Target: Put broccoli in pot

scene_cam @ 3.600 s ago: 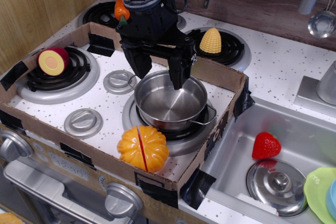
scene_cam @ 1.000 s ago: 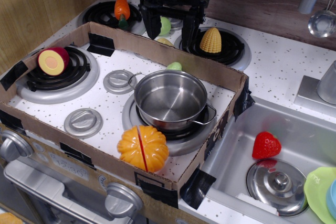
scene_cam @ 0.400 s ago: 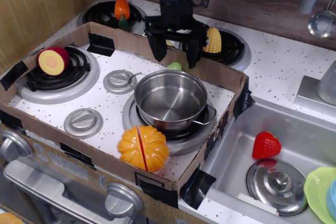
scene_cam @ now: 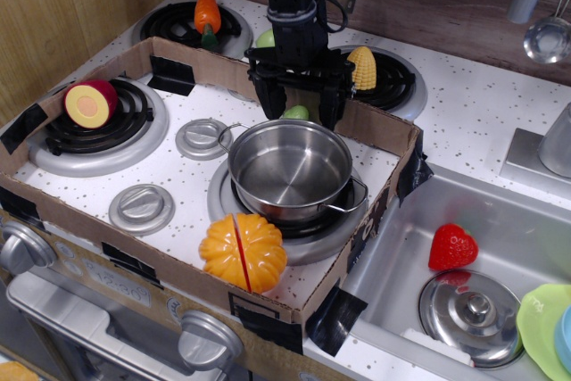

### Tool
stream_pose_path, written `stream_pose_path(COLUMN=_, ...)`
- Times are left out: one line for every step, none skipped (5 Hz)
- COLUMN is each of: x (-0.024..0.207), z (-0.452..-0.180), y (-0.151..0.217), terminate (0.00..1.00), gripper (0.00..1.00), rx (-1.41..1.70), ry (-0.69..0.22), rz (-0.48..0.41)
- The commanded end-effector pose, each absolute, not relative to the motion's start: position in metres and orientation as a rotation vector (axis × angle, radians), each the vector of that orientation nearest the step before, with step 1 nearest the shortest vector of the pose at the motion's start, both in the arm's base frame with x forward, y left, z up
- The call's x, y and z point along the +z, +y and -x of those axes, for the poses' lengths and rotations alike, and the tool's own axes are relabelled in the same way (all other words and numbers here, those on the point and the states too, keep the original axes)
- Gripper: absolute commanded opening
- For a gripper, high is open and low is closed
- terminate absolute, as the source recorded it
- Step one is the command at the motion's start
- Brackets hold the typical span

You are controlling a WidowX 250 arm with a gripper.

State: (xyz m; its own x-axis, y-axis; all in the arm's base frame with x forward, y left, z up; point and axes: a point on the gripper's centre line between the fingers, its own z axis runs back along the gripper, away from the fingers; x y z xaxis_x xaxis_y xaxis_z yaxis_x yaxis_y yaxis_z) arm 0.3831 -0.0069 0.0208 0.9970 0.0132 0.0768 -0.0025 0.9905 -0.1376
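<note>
The pot [scene_cam: 287, 176] is a shiny steel pot with wire handles, standing empty on the front right burner inside the cardboard box. The broccoli [scene_cam: 295, 112] is a small light-green piece lying just behind the pot's far rim, partly hidden by it. My gripper [scene_cam: 298, 117] hangs straight down over the broccoli, open. Its two black fingers [scene_cam: 265, 100] stand one on each side of the piece, tips close to the pot's back rim. I cannot tell whether the fingers touch the broccoli.
The cardboard box wall [scene_cam: 379, 128] runs right behind the gripper. An orange pumpkin [scene_cam: 243, 252] sits in front of the pot. Corn [scene_cam: 361, 67] and a carrot [scene_cam: 207, 11] lie on the back burners, a round pale-green fruit [scene_cam: 265, 38] between the burners. A strawberry [scene_cam: 452, 247] and lid [scene_cam: 470, 310] are in the sink.
The gripper left the pot, moved back, then came down. Its open fingers now straddle the broccoli behind the pot. Pot and broccoli have not moved.
</note>
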Motion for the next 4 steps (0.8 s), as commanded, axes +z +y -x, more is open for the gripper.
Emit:
stream_pose_path(x=0.027, z=-0.388, y=-0.009, terminate=0.0, gripper=0.0, rx=-0.019, ry=-0.111, rz=0.129)
stream_pose_path(x=0.028, z=-0.389, y=-0.008, terminate=0.0, gripper=0.0, rx=-0.044, ry=-0.115, rz=0.121)
stream_pose_path(x=0.038, z=-0.39, y=-0.005, terminate=0.0, gripper=0.0, rx=-0.054, ry=-0.131, rz=0.113)
stream_pose_path(x=0.063, z=-0.392, y=0.001, terminate=0.0, gripper=0.0, rx=-0.04, ry=-0.159, rz=0.085)
